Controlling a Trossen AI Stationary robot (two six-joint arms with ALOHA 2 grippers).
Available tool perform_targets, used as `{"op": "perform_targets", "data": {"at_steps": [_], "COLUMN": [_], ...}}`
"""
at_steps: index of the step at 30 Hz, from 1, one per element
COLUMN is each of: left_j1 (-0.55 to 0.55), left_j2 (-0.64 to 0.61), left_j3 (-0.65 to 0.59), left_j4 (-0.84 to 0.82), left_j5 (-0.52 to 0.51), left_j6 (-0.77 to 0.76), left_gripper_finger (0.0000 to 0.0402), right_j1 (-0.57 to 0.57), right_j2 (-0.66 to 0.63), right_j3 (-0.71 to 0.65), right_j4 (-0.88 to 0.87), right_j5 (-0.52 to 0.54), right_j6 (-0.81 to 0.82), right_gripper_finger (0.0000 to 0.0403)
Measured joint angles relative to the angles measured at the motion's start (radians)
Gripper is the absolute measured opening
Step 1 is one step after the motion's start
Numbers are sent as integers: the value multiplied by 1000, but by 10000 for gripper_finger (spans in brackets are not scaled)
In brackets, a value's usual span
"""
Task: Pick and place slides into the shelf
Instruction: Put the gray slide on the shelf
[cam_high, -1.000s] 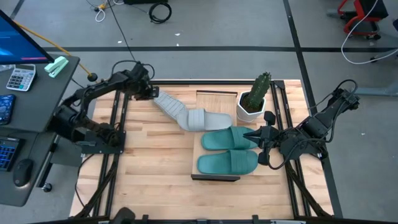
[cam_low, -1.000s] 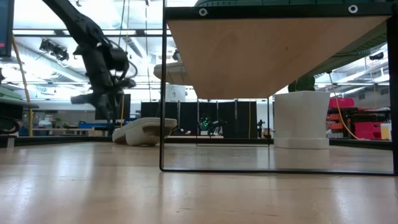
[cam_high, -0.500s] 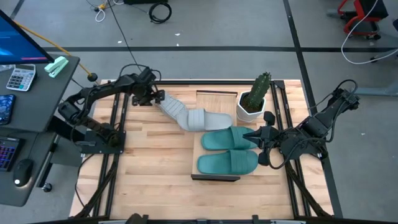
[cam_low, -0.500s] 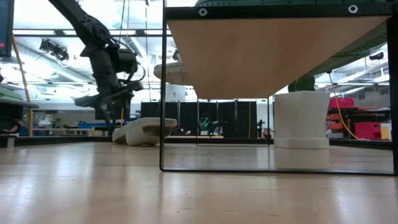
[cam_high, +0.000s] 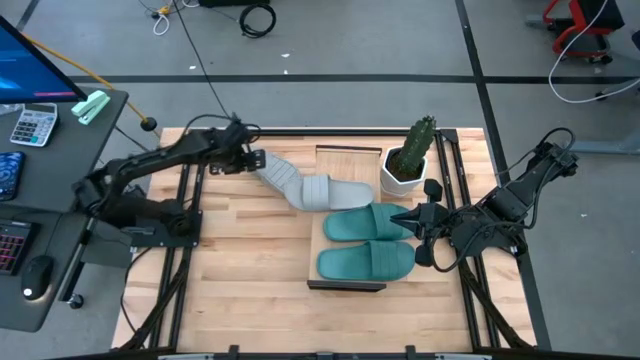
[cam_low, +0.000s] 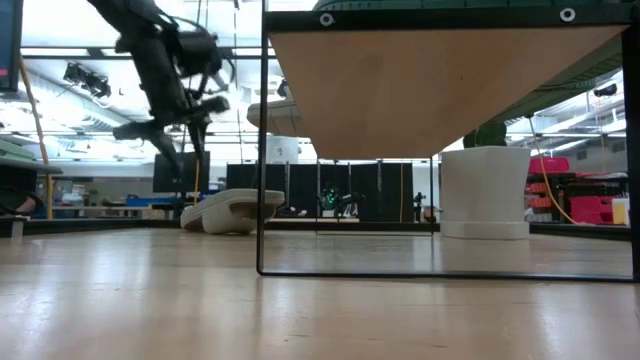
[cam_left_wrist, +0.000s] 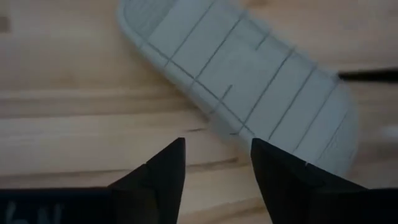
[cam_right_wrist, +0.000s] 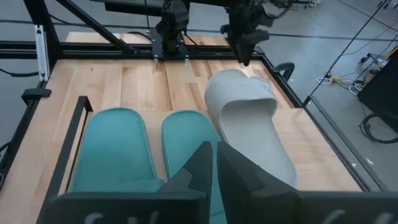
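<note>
Two changes to note at the left gripper (cam_high: 252, 160). Has risen higher above the table than a second ago, as seen in the low view, and has shifted only little, at about 10 o'clock of the table. Opened wider and then closed partly again; stands now with jaws apart and nothing between them, just beside the heel end of the first grey slide (cam_high: 278, 172). Means most probably a try at a grip that did not hold, or a correction of the approach, so no pick yet.

No movement among the slides themselves. Lying sole up on the table, that first grey slide, with its far end below the second grey slide (cam_high: 338, 192). Resting across the 12 o'clock part of the shelf (cam_high: 345, 158), this second one, but seems not straight. Already placed side by side on the shelf: both teal slides (cam_high: 365, 243), toward 6 o'clock.

At 3 o'clock, waiting with fingers closed and empty, the right gripper (cam_high: 400, 214), close to the teal pair.

Roughly half done by this judgement. Needed next: to come down again over the grey sole and to close firmly.
</note>
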Motion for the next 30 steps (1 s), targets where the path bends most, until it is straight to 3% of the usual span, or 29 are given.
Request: {"op": "perform_targets", "data": {"at_steps": [4,8,12,15,20,30], "left_j1": [22,-11,-61,-92,-102,-82], "left_j2": [-108,-209,-282,-298,-288,-214], "left_j3": [-126,-347,-484,-506,-506,-506], "left_j4": [170,479,669,636,545,586], "left_j5": [19,42,-133,-239,-259,-224], "left_j6": [-207,-513,-728,-768,-768,-873], "left_gripper_finger": [166,147,133,128,134,224], "right_j1": [0,0,0,0,0,0], "right_j2": [0,0,0,0,0,0], "right_j3": [0,0,0,0,0,0], "right_j4": [0,0,0,0,0,0], "right_j5": [0,0,-1,-2,-3,-4], "right_j6": [-37,-50,-51,-64,-69,-70], "right_gripper_finger": [30,30,30,30,30,30]}}
